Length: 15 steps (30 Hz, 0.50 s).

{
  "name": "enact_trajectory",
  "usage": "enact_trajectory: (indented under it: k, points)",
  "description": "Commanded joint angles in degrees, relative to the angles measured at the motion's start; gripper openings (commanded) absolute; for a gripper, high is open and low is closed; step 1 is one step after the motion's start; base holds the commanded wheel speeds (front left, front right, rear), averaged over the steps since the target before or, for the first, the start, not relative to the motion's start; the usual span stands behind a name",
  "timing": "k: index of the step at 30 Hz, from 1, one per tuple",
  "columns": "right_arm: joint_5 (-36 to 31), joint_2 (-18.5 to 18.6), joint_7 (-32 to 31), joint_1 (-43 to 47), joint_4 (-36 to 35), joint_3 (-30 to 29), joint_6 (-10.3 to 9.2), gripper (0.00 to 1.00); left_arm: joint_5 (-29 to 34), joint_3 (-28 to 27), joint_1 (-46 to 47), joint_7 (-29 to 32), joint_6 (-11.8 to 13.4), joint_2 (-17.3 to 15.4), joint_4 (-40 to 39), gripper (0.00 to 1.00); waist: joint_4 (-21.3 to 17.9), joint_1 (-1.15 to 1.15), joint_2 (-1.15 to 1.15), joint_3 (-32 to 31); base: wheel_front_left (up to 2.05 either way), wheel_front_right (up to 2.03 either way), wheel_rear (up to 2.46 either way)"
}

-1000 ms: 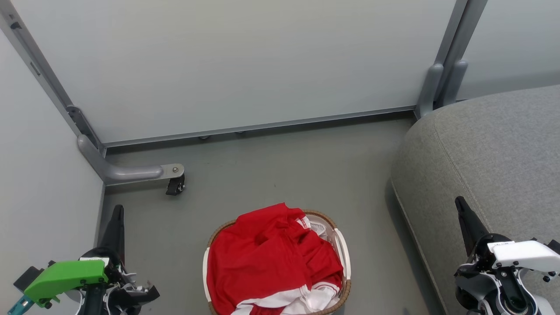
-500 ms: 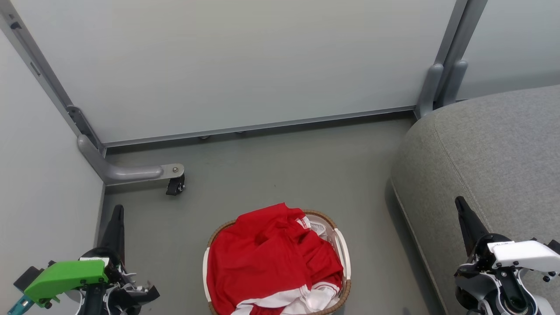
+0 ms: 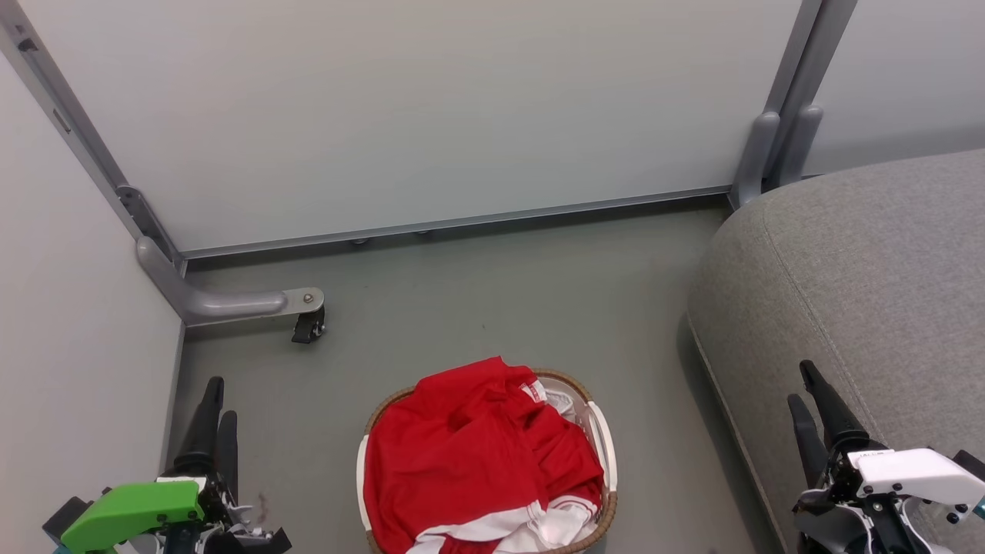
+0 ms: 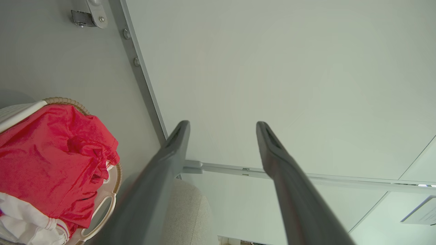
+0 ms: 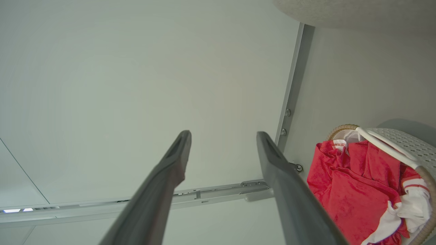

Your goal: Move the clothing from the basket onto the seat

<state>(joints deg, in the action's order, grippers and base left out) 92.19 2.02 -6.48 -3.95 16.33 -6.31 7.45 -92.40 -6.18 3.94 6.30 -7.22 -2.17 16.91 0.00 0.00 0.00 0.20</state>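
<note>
The red clothing [image 3: 473, 454] with white bands is heaped in the oval basket [image 3: 601, 438] on the floor at the bottom centre of the head view. It also appears as a red heap [image 4: 51, 160] in the left wrist view and as clothing [image 5: 354, 190] in the right wrist view. The grey seat [image 3: 862, 285] fills the right side. My left gripper [image 3: 218, 396] is open and empty at the lower left, apart from the basket. My right gripper [image 3: 802, 382] is open and empty at the lower right, over the seat's edge.
Pale partition panels [image 3: 431, 108] close off the back and left. A grey metal foot with a black caster [image 3: 308, 327] sticks out on the floor at the left. Bare grey floor [image 3: 492, 308] lies between basket, panels and seat.
Both grippers have gone from shut to open, each now showing two separate fingers. Both have dropped slightly lower in the head view. The basket and clothing have not moved.
</note>
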Motion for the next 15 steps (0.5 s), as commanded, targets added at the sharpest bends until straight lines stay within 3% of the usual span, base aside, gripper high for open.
enact_trajectory:
  k: [1, 7, 15]
  points:
    - [-1.0, 0.8, 0.7, -1.2, -1.2, 0.1, 0.01, 1.0, 0.8, 0.3, 1.5, -0.8, -0.1, -0.3, -0.8, 1.0, 0.0, 0.0, 0.0, 0.0, 0.0, 0.0, 0.0]
    - [-5.9, 2.6, 2.7, -1.8, -1.2, 1.6, 0.01, 1.0, 6.0, 2.2, 2.6, -2.6, -0.1, -1.7, -0.1, 1.0, 0.0, 0.0, 0.0, 0.1, 0.0, 0.0, 0.0]
    - [-15.7, 3.8, 4.9, -2.6, -1.6, 2.6, 0.02, 1.0, 17.7, 3.3, 3.0, -4.7, -0.1, -2.3, 0.1, 1.0, 0.0, 0.0, 0.0, 0.2, 0.0, 0.0, 0.0]
